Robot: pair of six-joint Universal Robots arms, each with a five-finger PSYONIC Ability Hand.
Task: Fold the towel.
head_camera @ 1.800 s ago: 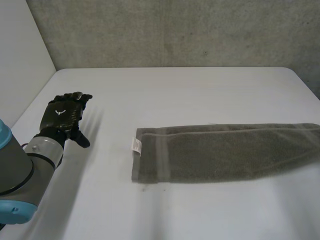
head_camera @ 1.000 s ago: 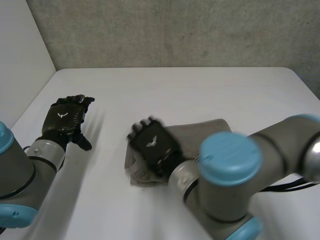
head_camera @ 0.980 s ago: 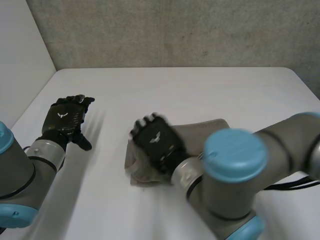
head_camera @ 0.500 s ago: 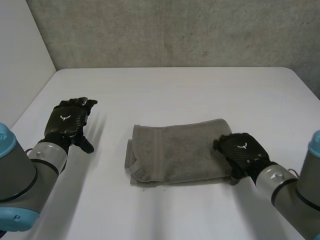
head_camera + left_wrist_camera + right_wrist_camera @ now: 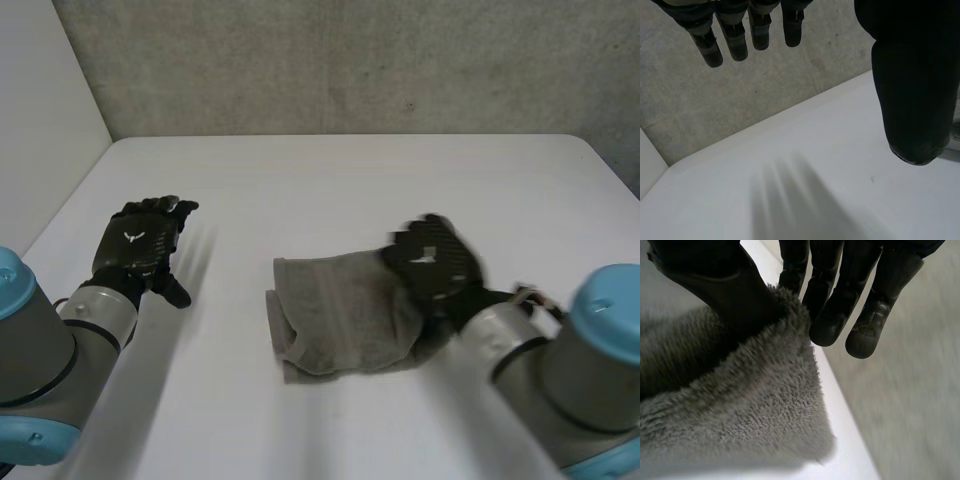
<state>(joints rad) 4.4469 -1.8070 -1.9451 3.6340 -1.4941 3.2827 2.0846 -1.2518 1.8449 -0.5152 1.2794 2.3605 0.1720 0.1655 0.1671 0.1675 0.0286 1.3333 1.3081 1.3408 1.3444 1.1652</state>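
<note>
Grey towel (image 5: 335,320), bunched, one end pinched in right hand (image 5: 437,262); left hand (image 5: 138,243) slack, well apart over white table (image 5: 300,180).

The grey terry towel (image 5: 340,315), bunched into folds, lies near the middle of the white worktop (image 5: 330,180). The black right hand (image 5: 435,262) is at the towel's right end, with an edge of the cloth between its thumb and fingers. The black left hand (image 5: 140,243) hovers over the worktop, well apart to the towel's left, fingers straight. A grey concrete wall (image 5: 350,60) stands behind the worktop.
</note>
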